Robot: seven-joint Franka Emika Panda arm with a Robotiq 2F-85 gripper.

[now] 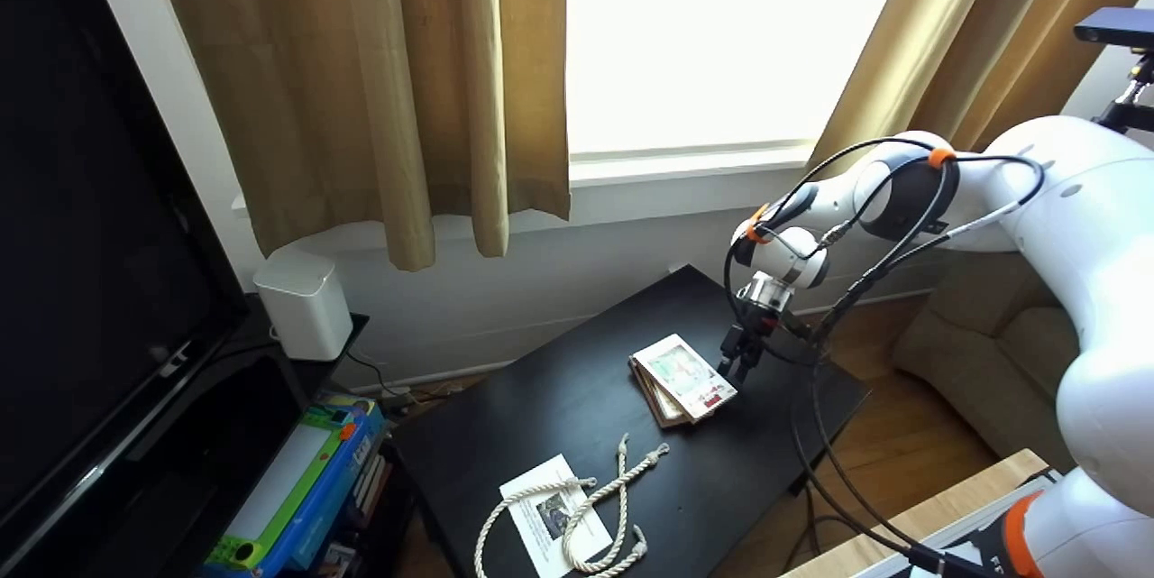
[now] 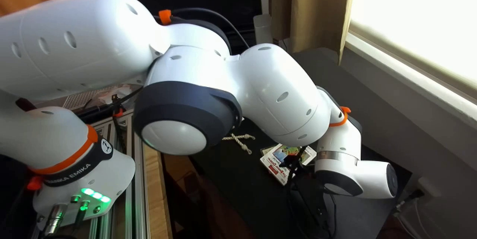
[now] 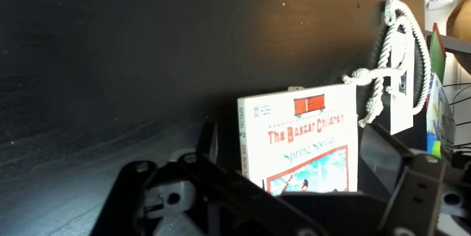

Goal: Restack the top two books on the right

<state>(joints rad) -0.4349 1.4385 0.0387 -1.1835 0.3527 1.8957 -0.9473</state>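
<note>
While the black two-fingered gripper (image 3: 292,142) stands spread apart, holding nothing, the white paperback with red title lettering (image 3: 298,140) shows between its fingers in the wrist view, long axis running back toward the palm. Closing from here would probably cross its width, spine to opening edge; a dark gap shows on the spine side, and whether the tips are low enough I cannot tell. In an exterior view the paperback tops a small stack, skewed over a cream-and-brown book (image 1: 665,404). The stack lies on a black tabletop (image 1: 541,416), near a knotted cream rope (image 1: 622,481) draped across a white printed sheet (image 1: 530,519). Tan fabric curtains (image 1: 343,91) flank a bright window (image 1: 721,28).
</note>
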